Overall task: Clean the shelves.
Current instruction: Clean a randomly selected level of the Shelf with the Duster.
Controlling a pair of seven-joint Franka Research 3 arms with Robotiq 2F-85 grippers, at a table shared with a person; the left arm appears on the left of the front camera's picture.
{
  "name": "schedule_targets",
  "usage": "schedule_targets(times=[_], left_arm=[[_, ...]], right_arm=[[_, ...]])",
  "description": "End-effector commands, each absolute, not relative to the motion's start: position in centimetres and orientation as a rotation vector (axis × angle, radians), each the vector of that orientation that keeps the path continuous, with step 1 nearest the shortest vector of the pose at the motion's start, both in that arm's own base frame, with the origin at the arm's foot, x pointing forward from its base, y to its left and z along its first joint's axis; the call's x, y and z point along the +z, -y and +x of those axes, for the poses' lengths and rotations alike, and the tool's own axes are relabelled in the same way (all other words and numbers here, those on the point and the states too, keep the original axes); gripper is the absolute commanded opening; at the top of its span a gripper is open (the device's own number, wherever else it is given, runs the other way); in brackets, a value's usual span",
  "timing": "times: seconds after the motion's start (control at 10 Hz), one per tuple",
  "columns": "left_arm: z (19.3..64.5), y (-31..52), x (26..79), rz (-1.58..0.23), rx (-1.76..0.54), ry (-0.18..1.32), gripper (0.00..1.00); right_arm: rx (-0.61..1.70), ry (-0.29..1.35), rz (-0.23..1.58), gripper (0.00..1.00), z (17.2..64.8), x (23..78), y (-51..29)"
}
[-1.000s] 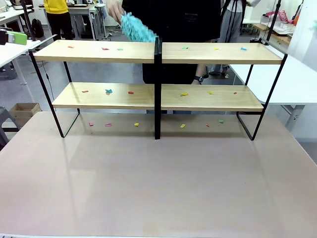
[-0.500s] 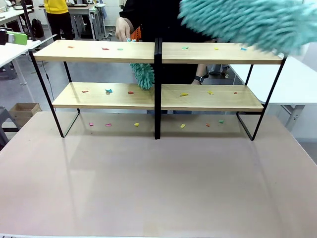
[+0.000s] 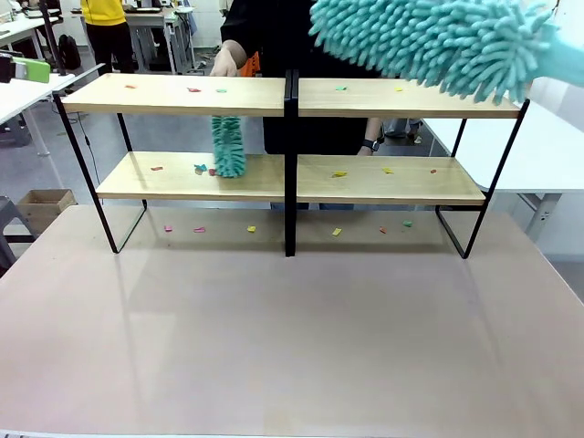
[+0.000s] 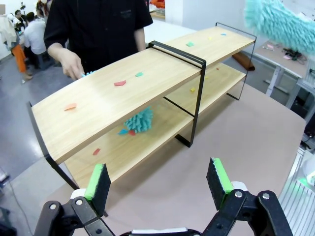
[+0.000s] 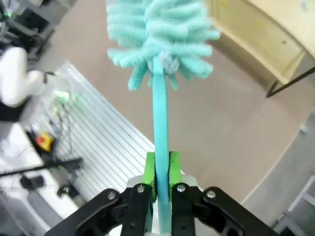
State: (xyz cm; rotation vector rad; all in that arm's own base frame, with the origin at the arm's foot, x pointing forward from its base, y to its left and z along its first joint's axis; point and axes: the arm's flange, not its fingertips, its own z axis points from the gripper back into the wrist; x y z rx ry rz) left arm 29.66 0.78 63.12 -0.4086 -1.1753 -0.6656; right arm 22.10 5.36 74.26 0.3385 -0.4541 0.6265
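Note:
The shelves stand across the far half of the table, two wooden tiers on a black frame, strewn with small coloured scraps. A person behind them holds a small teal duster hanging onto the lower left board, hand at the top board. My right gripper is shut on the handle of a large fluffy teal duster, which hovers high over the right section. In the left wrist view my left gripper is open and empty, well short of the shelves, with the person's duster on the lower board.
More scraps lie on the pinkish tabletop under the shelves. White tables flank both sides. A cardboard box sits on the floor at the left. The near half of the table is bare.
The person's duster dropped from above the top board to the lower left board and slid left. My large duster came into the front view at the upper right and shifted slightly left.

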Motion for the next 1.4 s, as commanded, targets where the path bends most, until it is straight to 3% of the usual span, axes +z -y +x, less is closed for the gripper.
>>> schedule_targets(times=[0.0,0.4,0.5,0.7,1.3], left_arm=[[29.8,-0.8,63.0,-0.417,-0.664,1.177,1.0],[29.8,-0.8,63.0,-0.417,-0.664,1.177,1.0],[29.8,-0.8,63.0,-0.417,-0.664,1.177,1.0],[29.8,-0.8,63.0,-0.417,-0.664,1.177,1.0],[29.8,-0.8,63.0,-0.417,-0.664,1.177,1.0]], right_arm=[[0.472,0.574,0.328,0.12,24.5,74.4,-11.5],[0.498,0.463,0.216,0.12,31.1,72.9,-26.3],[0.474,0.517,0.279,0.12,27.8,72.7,-20.8],[0.474,0.517,0.279,0.12,27.8,72.7,-20.8],[0.372,0.365,0.0,0.12,35.0,74.2,-36.6]])
